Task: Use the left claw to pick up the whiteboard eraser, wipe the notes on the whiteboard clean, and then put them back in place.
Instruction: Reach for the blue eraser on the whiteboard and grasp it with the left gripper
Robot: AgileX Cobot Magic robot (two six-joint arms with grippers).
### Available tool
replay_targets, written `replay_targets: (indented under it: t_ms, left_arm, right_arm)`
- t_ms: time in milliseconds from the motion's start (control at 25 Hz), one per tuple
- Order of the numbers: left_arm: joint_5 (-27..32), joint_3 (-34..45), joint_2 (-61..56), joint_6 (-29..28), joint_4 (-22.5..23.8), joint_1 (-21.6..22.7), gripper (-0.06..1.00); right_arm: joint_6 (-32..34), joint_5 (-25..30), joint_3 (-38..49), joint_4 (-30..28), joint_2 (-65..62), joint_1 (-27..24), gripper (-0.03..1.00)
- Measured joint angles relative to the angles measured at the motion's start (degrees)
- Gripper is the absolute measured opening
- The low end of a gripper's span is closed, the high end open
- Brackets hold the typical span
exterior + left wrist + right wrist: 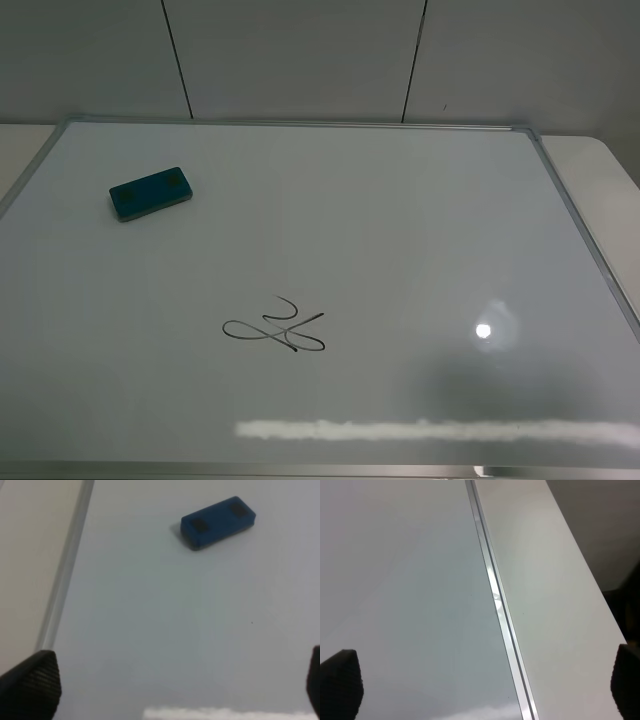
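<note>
Laid with its long axis nearly crosswise, the whiteboard eraser (218, 522) is seen well ahead of the left end effector (172, 687), which is held spread apart and empty.

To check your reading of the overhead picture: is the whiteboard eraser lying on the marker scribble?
No, the whiteboard eraser lies on bare whiteboard toward its far left corner, clear of the notes.
</note>
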Motion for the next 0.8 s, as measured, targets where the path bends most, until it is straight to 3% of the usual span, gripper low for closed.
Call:
replay_targets:
  t_ms: [800]
  left_arm:
    - [0.00, 0.00, 0.00, 0.00, 0.00, 0.00, 0.99]
  right_arm:
    - [0.00, 0.00, 0.00, 0.00, 0.00, 0.00, 0.99]
